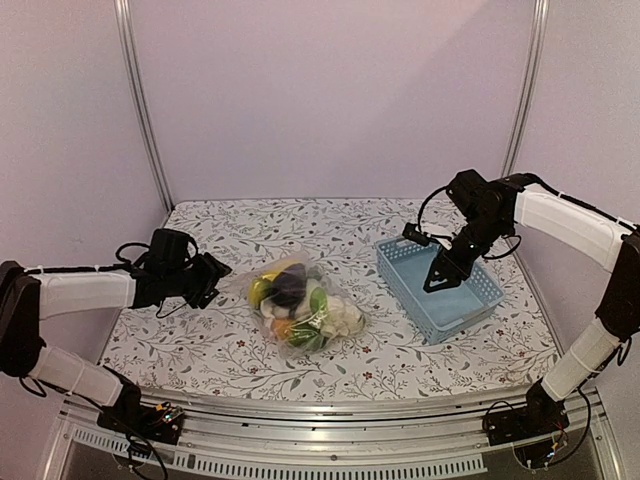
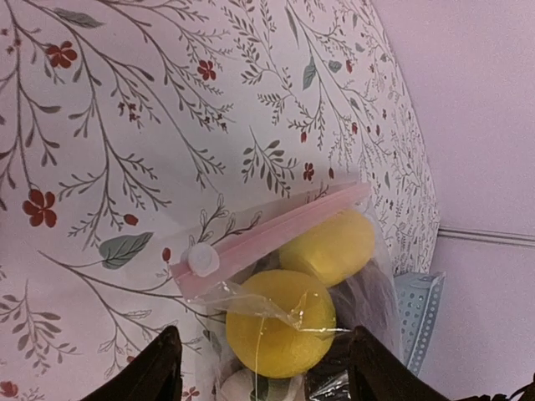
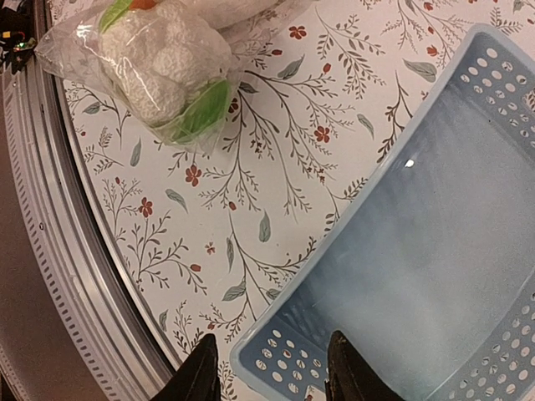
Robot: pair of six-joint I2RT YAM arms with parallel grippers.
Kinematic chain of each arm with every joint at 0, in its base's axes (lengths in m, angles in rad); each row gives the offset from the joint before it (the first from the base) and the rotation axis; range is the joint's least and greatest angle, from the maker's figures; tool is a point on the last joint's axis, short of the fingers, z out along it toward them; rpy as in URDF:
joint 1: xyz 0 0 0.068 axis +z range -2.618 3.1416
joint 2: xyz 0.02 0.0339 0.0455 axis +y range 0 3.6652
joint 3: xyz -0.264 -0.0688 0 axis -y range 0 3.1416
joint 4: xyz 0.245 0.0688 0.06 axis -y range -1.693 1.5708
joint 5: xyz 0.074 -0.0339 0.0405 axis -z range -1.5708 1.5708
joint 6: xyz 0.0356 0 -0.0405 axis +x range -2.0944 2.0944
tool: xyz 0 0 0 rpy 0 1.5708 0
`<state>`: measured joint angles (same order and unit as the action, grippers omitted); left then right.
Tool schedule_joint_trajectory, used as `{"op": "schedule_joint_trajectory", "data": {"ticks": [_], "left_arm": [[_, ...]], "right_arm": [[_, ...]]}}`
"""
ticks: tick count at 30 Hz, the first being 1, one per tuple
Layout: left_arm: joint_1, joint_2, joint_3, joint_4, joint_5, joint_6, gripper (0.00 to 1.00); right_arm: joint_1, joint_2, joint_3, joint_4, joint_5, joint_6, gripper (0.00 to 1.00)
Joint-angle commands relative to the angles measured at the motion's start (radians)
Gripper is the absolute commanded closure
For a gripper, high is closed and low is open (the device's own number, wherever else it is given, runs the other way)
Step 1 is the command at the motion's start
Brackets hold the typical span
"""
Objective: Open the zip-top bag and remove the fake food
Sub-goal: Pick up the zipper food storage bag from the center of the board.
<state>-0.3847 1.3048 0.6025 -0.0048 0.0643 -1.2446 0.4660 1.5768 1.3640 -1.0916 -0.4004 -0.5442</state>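
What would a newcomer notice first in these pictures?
A clear zip-top bag stuffed with colourful fake food lies mid-table, its pink zip strip apparently closed. The left gripper hangs open beside it; the right gripper hangs open over the light-blue basket.

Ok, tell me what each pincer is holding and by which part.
Nothing is held. The left pincer stands open at the zipper end of the zip-top bag; the right pincer hangs open over the blue basket.

High rear view — wrists close (bag (image 1: 300,300) shared).
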Motion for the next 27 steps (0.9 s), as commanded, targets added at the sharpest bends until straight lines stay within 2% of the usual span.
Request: {"op": "schedule_joint_trajectory", "data": {"ticks": [1, 9, 12, 17, 24, 27], "left_arm": [[-0.01, 0.07, -0.038, 0.084, -0.021, -0.01, 0.34], [-0.026, 0.182, -0.029, 0.219, -0.042, -0.069, 0.33], [-0.02, 0.235, -0.029, 0.306, -0.047, -0.067, 0.37], [-0.02, 0.297, -0.047, 0.473, -0.031, -0.102, 0.62], [-0.016, 0.301, -0.011, 0.544, -0.006, -0.055, 0.97], [0.004, 0.317, 0.063, 0.526, 0.074, 0.058, 1.0]], "right_arm": [[0.007, 0.009, 0.012, -0.015, -0.012, -0.013, 0.57], [0.01, 0.008, 0.006, -0.021, -0.003, -0.017, 0.57], [0.01, 0.008, 0.004, -0.023, -0.003, -0.016, 0.57], [0.009, 0.004, 0.003, -0.028, 0.002, -0.014, 0.57], [0.01, 0.013, 0.002, -0.026, 0.012, -0.015, 0.57], [0.01, 0.017, 0.01, -0.03, 0.017, -0.018, 0.57]]}}
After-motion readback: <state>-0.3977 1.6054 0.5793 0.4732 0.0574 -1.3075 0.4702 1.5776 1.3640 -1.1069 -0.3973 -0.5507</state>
